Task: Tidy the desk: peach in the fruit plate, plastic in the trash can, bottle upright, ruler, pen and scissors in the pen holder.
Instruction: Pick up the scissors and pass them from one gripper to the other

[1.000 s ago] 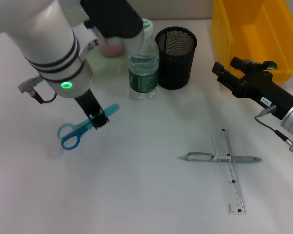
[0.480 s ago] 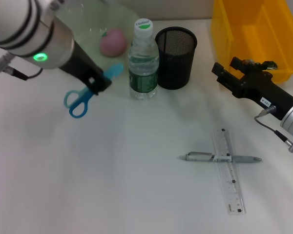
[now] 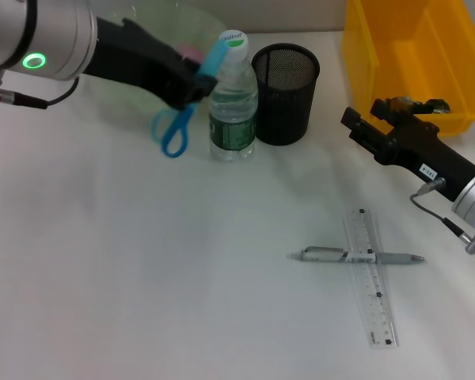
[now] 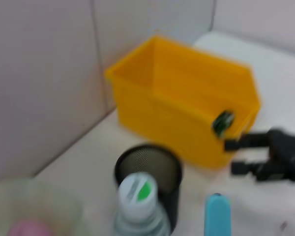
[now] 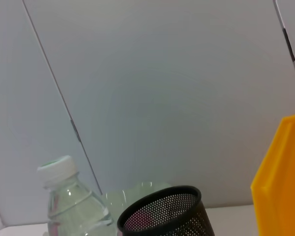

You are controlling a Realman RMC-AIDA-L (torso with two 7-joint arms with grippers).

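My left gripper is shut on the blue scissors and holds them in the air just left of the upright water bottle; the handles hang down and the blade tip points up. The black mesh pen holder stands right of the bottle. The pink peach lies in the pale green fruit plate, mostly hidden by my arm. The pen and clear ruler lie crossed at the front right. My right gripper is parked at the right.
A yellow bin stands at the back right, just behind my right arm. The bottle and pen holder stand close together, so the gap between them is narrow.
My left arm has lifted the scissors off the table and carried them up and to the right, from the left side to beside the bottle. The right arm has barely moved.
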